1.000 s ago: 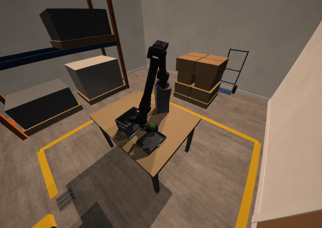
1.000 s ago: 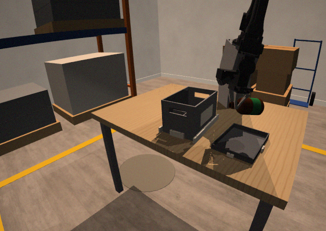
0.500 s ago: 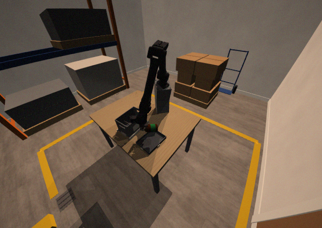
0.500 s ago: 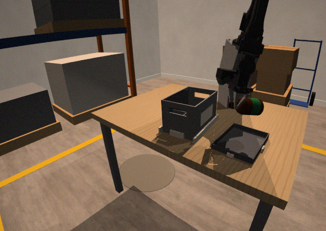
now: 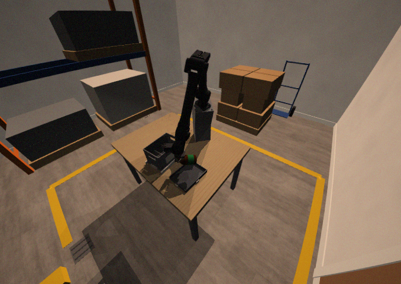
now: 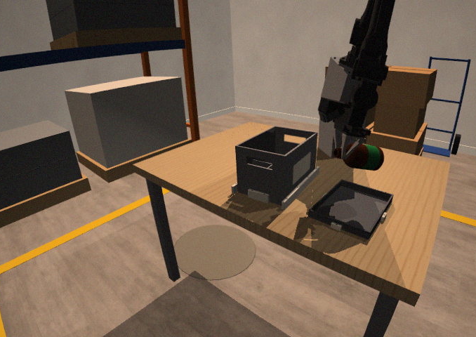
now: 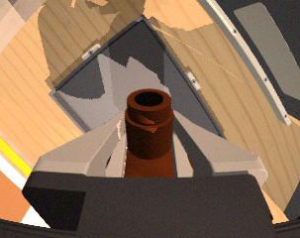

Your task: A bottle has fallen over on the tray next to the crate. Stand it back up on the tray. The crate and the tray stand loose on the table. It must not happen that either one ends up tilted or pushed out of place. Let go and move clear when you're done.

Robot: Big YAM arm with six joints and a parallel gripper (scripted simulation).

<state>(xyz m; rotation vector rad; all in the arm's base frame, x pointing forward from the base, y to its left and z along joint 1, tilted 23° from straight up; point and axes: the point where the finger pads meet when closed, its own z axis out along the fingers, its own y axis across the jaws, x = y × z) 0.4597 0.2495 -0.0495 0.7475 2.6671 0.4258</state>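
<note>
Gripper point(image 5: 178, 158) point(image 6: 342, 155) point(image 7: 149, 118) pinching 1 bottle point(image 5: 190, 160) point(image 6: 368, 156) point(image 7: 150, 134) by its neck, seemingly lifted above tray point(image 5: 196, 180) point(image 6: 359, 231) point(image 7: 181, 79), still sideways; uprighting and setting down on tray remain.

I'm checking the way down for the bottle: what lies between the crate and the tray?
In the exterior view, bare, shadowed tabletop and a pale rail along the foot of the crate lie before the tray.

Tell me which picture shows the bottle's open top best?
The wrist view: the bottle's open top faces the camera, dark hole and all. The exterior view shows the bottle sideways, its opening not visible. The top view shows it small, its opening hidden too.
</note>
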